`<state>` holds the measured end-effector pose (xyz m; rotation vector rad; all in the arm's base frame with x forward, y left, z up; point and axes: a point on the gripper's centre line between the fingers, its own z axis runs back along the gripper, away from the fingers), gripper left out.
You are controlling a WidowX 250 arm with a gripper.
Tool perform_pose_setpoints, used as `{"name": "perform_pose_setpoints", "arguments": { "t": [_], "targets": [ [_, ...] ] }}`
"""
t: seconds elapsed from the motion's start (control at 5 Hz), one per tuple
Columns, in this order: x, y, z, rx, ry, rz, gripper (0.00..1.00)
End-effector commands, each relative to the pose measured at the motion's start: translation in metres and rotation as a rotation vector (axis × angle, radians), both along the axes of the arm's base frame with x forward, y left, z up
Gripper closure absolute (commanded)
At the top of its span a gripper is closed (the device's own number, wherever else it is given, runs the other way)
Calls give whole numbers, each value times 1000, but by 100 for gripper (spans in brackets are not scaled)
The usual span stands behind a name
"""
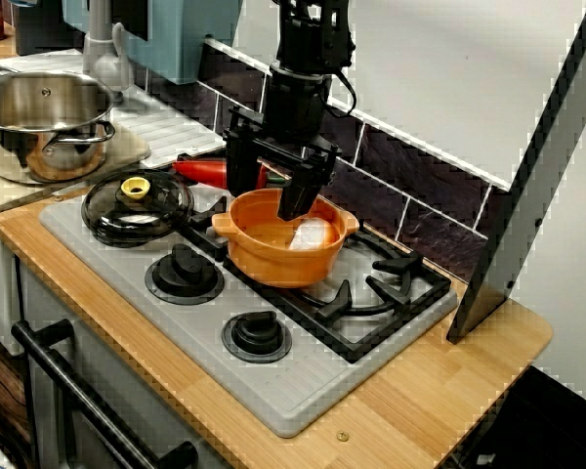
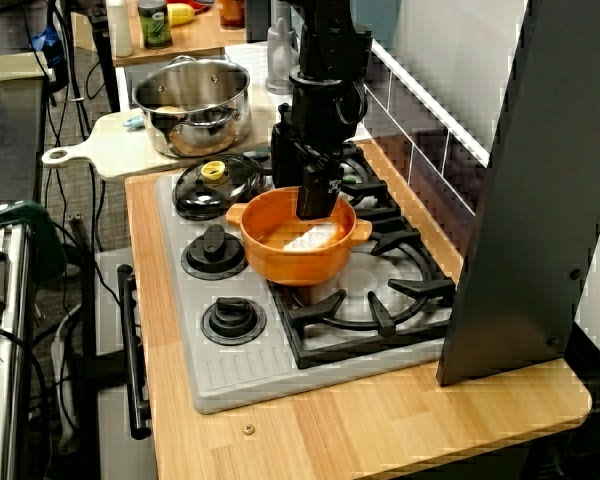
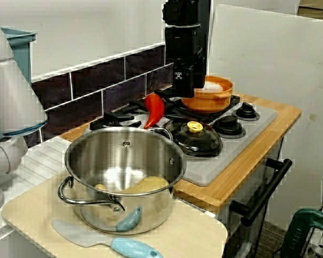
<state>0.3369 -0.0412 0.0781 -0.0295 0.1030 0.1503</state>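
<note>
The tool hangs straight down over the back rim of the orange pot, jaws spread wide and gripping nothing. In the close view of the stove, one finger reaches down inside the pot. The other stands outside the rim on the far side, so the pot wall lies between them. Whether either finger touches the rim cannot be told.

The orange pot sits directly under the tool on the black grate of the grey stove. A white lump lies on the pot's floor just beside the inner finger (what it is does not show).

Just behind the tool, against the dark tiles, lies a red pepper. To its side, near the pot's handle, a black glass lid with a yellow knob rests flat on the stove. Two burner dials stand in front of the pot.

Well beyond the lid, away from the tool, a steel pot stands on a pale cutting board, with a light blue spatula before it. The wooden desk carries the stove.
</note>
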Motion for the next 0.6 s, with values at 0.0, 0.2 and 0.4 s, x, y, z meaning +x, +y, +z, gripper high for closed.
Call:
{"name": "perform_pose_setpoints", "arguments": {
  "t": [0.0,0.2,0.4],
  "targets": [
    [-1,4,23,-15,-72,-3,0],
    [-2,8,23,-21,-72,-5,0],
    [-1,11,23,-24,-73,-6,0]
  ]
}}
